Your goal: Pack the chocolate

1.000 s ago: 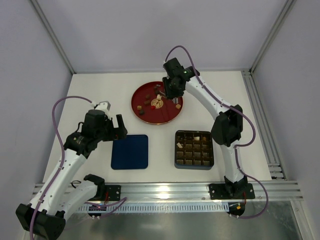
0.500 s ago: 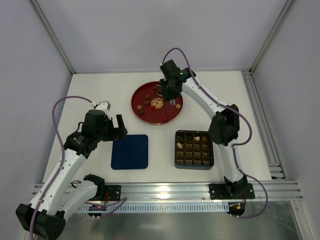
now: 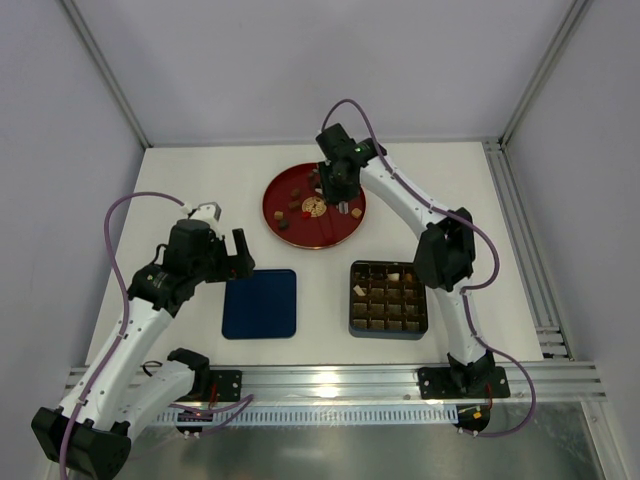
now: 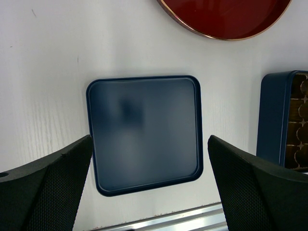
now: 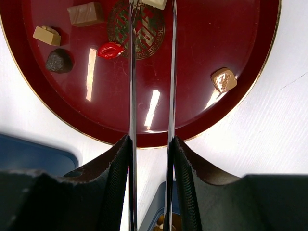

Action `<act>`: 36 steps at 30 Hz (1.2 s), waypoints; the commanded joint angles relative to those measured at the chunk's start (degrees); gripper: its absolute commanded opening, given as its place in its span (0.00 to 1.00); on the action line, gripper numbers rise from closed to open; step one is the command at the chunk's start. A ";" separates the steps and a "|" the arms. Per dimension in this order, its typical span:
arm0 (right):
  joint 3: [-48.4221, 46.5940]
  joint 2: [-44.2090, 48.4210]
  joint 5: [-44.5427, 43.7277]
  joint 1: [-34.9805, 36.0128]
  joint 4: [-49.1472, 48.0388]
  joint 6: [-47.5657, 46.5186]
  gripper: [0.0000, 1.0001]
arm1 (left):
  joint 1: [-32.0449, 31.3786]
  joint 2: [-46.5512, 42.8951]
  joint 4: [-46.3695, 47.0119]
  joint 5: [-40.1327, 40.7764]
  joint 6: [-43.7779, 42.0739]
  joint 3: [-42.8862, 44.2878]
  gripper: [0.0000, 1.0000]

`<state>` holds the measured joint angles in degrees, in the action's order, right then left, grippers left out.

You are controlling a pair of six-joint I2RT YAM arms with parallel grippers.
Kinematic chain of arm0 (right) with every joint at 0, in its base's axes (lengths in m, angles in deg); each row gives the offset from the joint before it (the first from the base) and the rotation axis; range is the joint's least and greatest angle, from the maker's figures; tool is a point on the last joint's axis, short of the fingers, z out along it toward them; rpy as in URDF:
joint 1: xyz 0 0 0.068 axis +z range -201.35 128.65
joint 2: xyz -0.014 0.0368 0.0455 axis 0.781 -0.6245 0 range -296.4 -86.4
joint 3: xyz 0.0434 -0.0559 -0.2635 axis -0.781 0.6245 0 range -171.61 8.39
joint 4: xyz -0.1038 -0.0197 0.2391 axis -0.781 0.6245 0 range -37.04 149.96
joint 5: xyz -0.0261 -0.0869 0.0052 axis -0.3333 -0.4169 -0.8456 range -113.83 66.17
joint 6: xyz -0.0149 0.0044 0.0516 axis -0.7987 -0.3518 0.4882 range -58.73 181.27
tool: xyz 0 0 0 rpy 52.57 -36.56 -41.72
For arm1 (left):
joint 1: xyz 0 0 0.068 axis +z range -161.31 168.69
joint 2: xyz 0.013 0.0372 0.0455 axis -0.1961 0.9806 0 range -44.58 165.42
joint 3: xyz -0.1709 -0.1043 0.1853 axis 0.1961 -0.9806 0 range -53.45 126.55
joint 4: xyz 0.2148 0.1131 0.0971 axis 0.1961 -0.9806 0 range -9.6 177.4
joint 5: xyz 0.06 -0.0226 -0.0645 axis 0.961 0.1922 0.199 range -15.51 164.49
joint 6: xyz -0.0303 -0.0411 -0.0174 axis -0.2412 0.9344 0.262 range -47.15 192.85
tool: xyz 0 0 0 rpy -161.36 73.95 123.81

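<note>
Several chocolates lie on the red plate [image 3: 330, 230]: a light brown block [image 5: 84, 13], a cream-tan piece [image 5: 46, 35], a dark round one [image 5: 59, 60], a red foil one [image 5: 110, 49] and a tan square [image 5: 224, 80]. My right gripper [image 3: 335, 185] [image 5: 150, 139] hangs over the plate, shut on a pair of thin metal tongs [image 5: 132, 72]. A cream chocolate [image 5: 155, 3] sits at the tongs' tips; whether it is gripped I cannot tell. The brown gridded tray [image 3: 388, 298] holds a couple of pieces. My left gripper [image 3: 235, 255] [image 4: 149, 144] hovers open above the dark-blue lid [image 4: 144, 130].
The lid [image 3: 260, 303] lies flat left of the tray, whose blue wall [image 4: 269, 115] shows at the right of the left wrist view. The aluminium rail [image 3: 330, 380] runs along the near table edge. White enclosure walls surround the table.
My right arm has shifted a little left and lower over the plate with the tongs. The left arm has not moved.
</note>
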<state>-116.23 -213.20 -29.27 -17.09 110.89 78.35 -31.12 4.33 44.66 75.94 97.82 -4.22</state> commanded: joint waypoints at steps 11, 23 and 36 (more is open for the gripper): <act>-2.74 -0.11 -1.86 0.63 -0.54 1.02 0.34 | -0.23 -0.65 0.82 -0.13 -0.98 0.07 1.00; 5.43 8.05 -1.95 0.72 -2.21 0.58 0.31 | -0.14 -0.65 0.82 -0.05 -0.89 0.07 1.00; 20.11 18.34 -0.37 0.72 -5.99 0.94 0.31 | -0.14 -0.65 0.82 0.22 -0.80 0.07 1.00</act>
<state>-97.39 -198.27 -29.81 -16.79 107.61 79.00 -31.12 4.31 44.66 75.94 97.82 -4.22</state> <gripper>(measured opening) 0.332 0.996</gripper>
